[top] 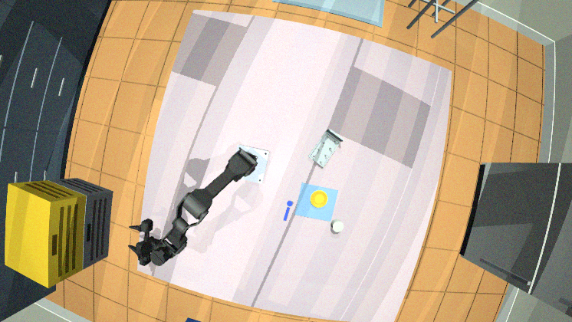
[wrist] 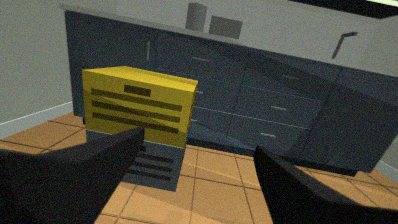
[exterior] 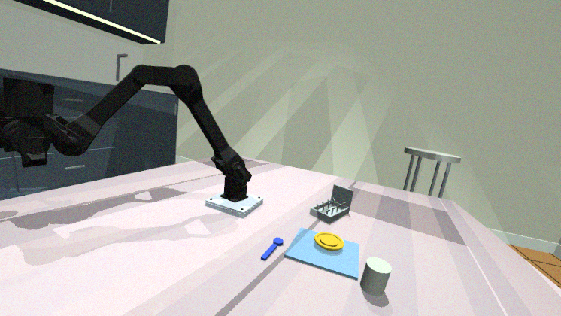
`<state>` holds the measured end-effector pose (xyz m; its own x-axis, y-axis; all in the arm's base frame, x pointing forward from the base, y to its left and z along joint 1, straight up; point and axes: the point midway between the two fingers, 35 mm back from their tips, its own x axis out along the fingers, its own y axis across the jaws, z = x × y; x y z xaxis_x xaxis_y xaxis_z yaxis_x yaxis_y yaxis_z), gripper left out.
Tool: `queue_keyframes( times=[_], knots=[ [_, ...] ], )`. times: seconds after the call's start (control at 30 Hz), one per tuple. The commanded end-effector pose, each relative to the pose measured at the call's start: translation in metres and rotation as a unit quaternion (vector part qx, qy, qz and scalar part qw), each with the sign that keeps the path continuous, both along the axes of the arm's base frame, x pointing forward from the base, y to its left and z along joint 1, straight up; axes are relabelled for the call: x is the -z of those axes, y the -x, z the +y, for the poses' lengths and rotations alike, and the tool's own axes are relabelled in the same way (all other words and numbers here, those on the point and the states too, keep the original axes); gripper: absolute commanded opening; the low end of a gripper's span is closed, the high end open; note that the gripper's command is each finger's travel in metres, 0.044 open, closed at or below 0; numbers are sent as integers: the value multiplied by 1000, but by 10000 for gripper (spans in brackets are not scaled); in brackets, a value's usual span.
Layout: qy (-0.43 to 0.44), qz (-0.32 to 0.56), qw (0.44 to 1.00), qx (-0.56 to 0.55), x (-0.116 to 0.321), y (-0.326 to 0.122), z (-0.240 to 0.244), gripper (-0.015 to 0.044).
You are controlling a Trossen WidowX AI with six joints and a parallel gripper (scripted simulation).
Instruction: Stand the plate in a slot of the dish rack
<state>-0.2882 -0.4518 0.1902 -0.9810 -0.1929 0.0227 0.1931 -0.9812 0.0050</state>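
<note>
The yellow plate lies flat on a light blue mat. The grey-green dish rack stands on the table near the plate, with short rails inside and a taller panel at one end; its slots are empty. My gripper is open and empty. It is at the table's left edge in the top view, pointing away from the plate and the rack, far from both. In the exterior view its fingers are not clearly seen.
A blue spoon lies beside the mat. A pale green cylinder stands near the mat's corner. A yellow cabinet and a dark grey one stand off the table beyond the fingers.
</note>
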Motion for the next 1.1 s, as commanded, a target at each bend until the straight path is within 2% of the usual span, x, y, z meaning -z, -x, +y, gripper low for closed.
queue_keyframes(
  times=[0.0, 0.53, 0.8, 1.07],
  knots=[
    [-29, -5, 998, -56, -2, -34, -23, 400],
    [-175, -20, 942, -285, 20, -199, -84, 400],
    [-245, -19, 887, -391, 35, -289, -87, 400],
    [-304, -12, 820, -485, 46, -376, -70, 400]
  ],
)
